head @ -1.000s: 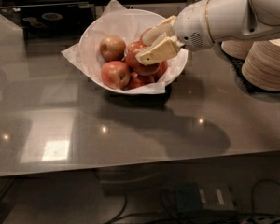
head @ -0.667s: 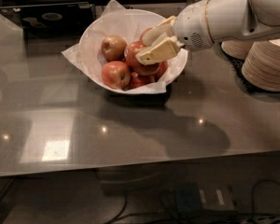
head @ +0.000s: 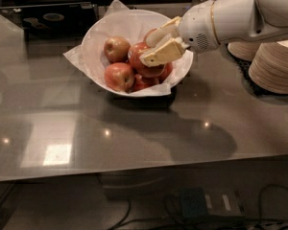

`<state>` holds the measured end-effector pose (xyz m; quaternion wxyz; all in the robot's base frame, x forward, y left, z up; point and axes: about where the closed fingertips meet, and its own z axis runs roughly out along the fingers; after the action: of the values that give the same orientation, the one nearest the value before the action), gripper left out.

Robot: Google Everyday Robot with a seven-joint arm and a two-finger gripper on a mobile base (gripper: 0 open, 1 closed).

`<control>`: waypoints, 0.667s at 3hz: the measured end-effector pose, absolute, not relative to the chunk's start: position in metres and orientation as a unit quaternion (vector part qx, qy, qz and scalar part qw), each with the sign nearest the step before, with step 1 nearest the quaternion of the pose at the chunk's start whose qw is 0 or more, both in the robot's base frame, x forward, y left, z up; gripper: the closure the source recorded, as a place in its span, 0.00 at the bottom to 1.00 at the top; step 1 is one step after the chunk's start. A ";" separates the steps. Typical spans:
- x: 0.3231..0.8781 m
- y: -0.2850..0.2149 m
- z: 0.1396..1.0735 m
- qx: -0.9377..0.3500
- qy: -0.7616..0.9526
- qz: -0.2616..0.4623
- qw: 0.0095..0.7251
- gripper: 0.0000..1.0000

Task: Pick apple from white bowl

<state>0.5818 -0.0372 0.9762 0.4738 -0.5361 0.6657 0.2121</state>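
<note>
Camera view: the white bowl (head: 94, 69) sits toward the back of the grey, glossy tabletop (head: 134, 143), lined with crumpled white paper (head: 74, 56) whose corners stick out past the rim. Several apples are piled inside. The apple (head: 135, 55) – reddish-orange, near the middle of the pile – lies in the bowl, touching its neighbours: a paler yellowish apple (head: 116, 48) behind and to the left, and a red apple (head: 119, 76) in front. The gripper (head: 144, 50) reaches in from the right on the white arm (head: 230, 18), low over the bowl's right half and right against the top of the apple. Whether the jaws have closed on the fruit or merely straddle it – I cannot tell. Stacks of cream plates (head: 273, 66) stand at the right edge, well apart from the bowl.
</note>
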 end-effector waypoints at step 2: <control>0.582 -0.037 0.976 -0.536 0.666 0.212 0.474 0.12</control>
<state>0.5817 -0.0371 0.9762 0.4738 -0.5361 0.6657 0.2121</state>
